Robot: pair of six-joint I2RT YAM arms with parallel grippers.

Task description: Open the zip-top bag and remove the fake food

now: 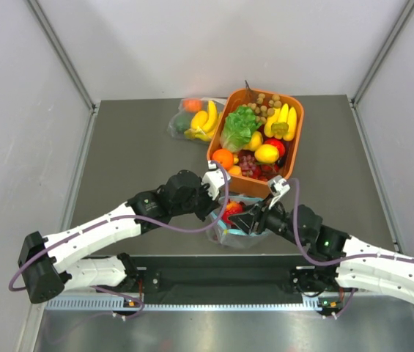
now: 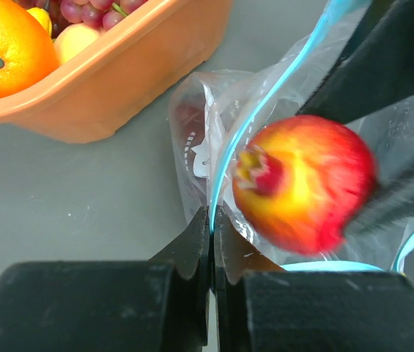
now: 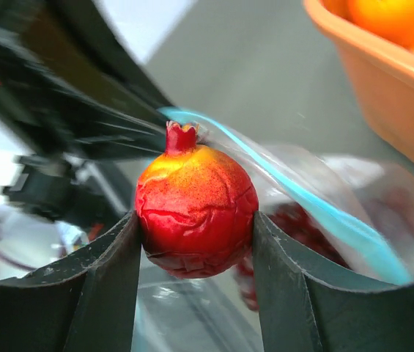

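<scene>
Bright, even light, soft shadows; red fruit [image 2: 302,191] blurred in left wrist view; right wrist background defocused.

clear crinkly plastic bag [image 2: 192,125] — wrinkled, matt-skinned red fruit [image 3: 196,213] — smooth orange plastic tub [image 2: 119,81].

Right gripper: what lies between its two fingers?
A red-and-yellow fake fruit with a small crown, pressed on both sides by the fingers. The right wrist view shows it. The teal zip strip runs behind it.

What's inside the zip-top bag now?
A dark red item shows through the zip-top bag, too blurred to identify. The red fruit in the right gripper hides the rest.
</scene>
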